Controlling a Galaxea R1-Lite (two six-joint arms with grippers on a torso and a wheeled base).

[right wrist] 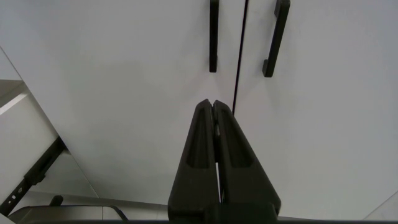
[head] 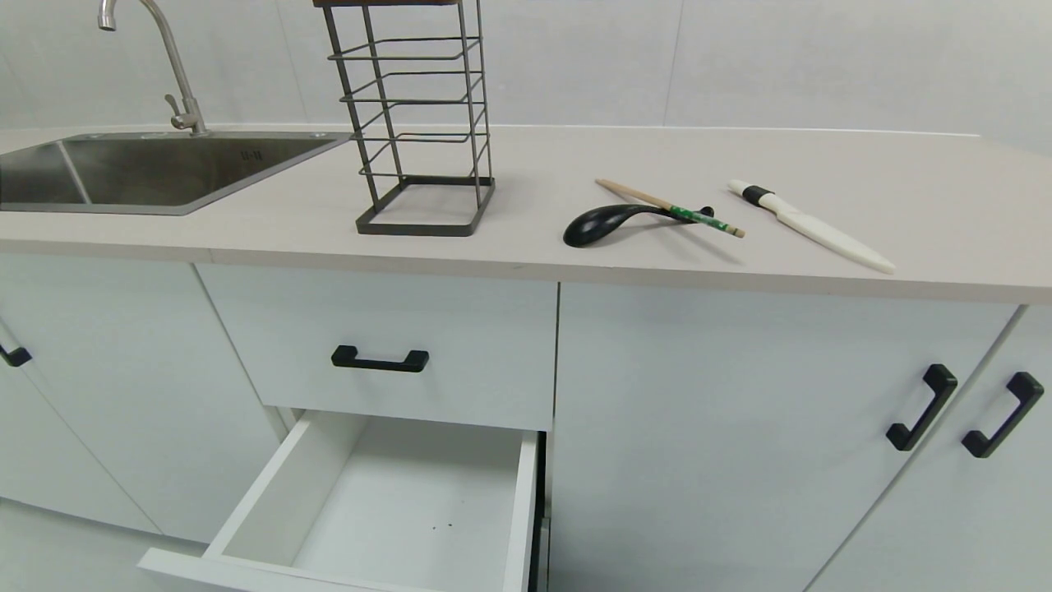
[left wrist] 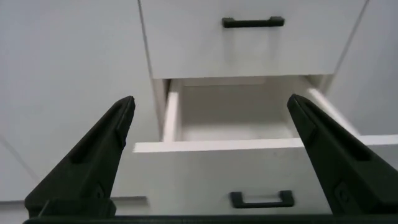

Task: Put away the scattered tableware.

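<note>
Spreading wide, the left gripper (left wrist: pixel 211 107) holds nothing, its two black fingers (left wrist: pixel 99 155) framing the pulled-out lower drawer (left wrist: pixel 205 165) just in front of it. The right gripper (right wrist: pixel 213 109) is pressed fully closed with nothing between its fingers, and it faces the seam between two white cabinet doors (right wrist: pixel 124 81) with vertical black handles (right wrist: pixel 213 34). The tableware lies on the right half of the counter (head: pixel 534 156), near its front edge. A glossy black spoon (head: pixel 608 224) rests with its bowl to the left. Wooden chopsticks (head: pixel 670 208) with a green patterned section lie slantwise across the spoon's handle, touching it. Just to the right, apart from both, lies a white knife (head: pixel 809 224) with a black band, its tip pointing right and near. Left of the spoon a tall dark wire rack (head: pixel 419 123) stands upright on the counter, and beyond it at the far left are a steel sink (head: pixel 148 168) and a curved faucet (head: pixel 164 57). Below the rack, the lower drawer stands open under a shut upper drawer (head: pixel 380 312), with a few dark specks on its white floor.
</note>
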